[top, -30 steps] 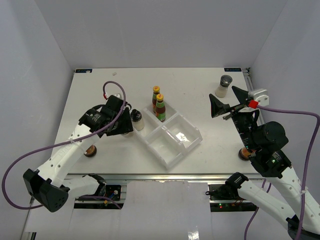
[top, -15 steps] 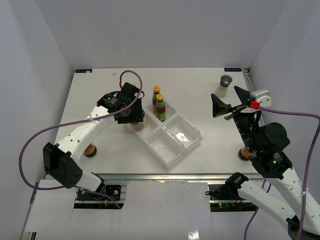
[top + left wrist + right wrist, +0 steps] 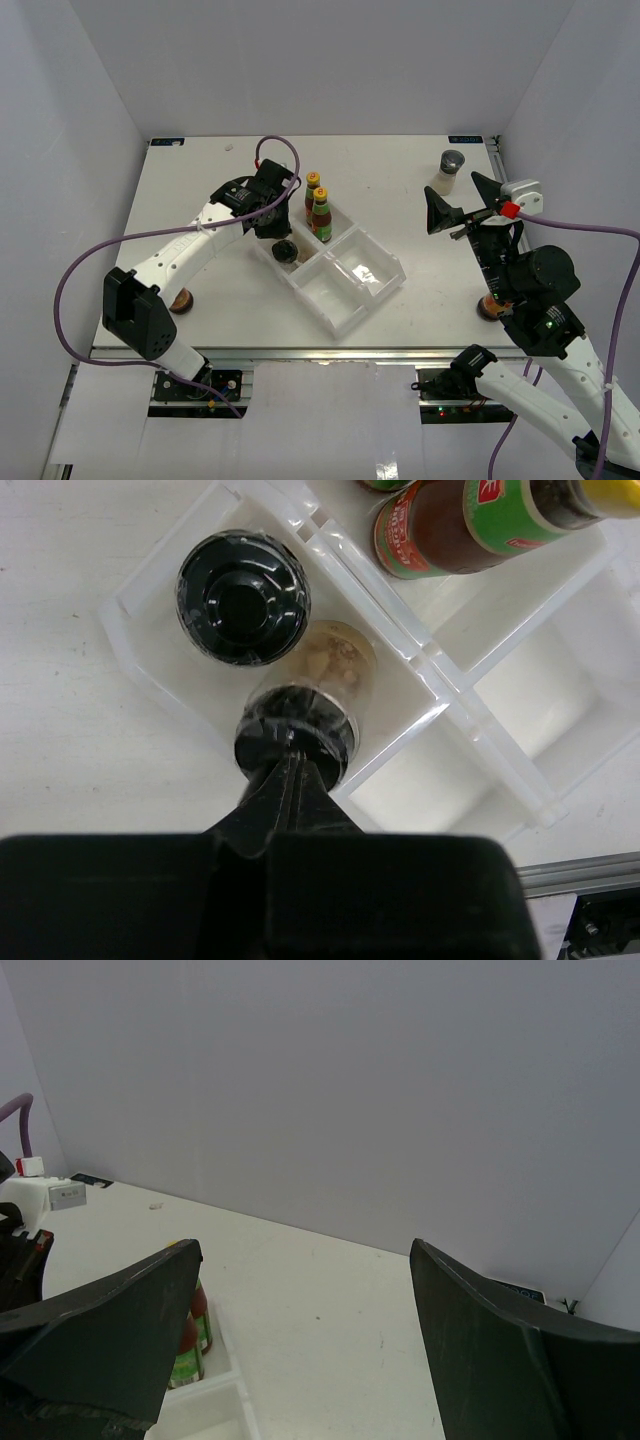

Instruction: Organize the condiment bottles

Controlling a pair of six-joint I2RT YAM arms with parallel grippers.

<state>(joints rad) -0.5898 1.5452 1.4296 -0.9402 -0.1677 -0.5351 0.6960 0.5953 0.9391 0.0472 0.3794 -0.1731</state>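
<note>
**ops:** left claw status?
**arm:** My left gripper point(image 3: 292, 752) is shut on nothing, close to the black cap of a pale black-capped bottle point(image 3: 325, 680).
**ops:** where's it sitting?
**arm:** Inside the left compartment of the tray point(image 3: 345, 300), just beside the second black-capped bottle point(image 3: 243, 597). Touching or a hair apart, I can't tell.
**ops:** orientation?
**arm:** Long axis is running roughly along my fingers: cap pointing up at my wrist, base pointing down into the compartment. In the wrist view the base is showing offset toward the yellow-capped sauce bottles point(image 3: 320, 218). Real lean or just perspective, can't tell. The base is resting on the compartment floor. The neighbour is standing cap-up.
**ops:** rest of the set?
**arm:** Sauce bottles are standing upright, caps up, in the adjacent far compartment. The grey-lidded shaker point(image 3: 450, 170) is standing on the table point(image 3: 200, 170) at the far right. One red-lidded jar point(image 3: 181, 300) is sitting near the left front edge. The second red-lidded jar point(image 3: 490, 307) is sitting near the right front edge, partly hidden.
**ops:** right claw?
**arm:** My right gripper point(image 3: 305, 1250) is hanging with fingers spread wide, gripping nothing, well apart from the tray.
</note>
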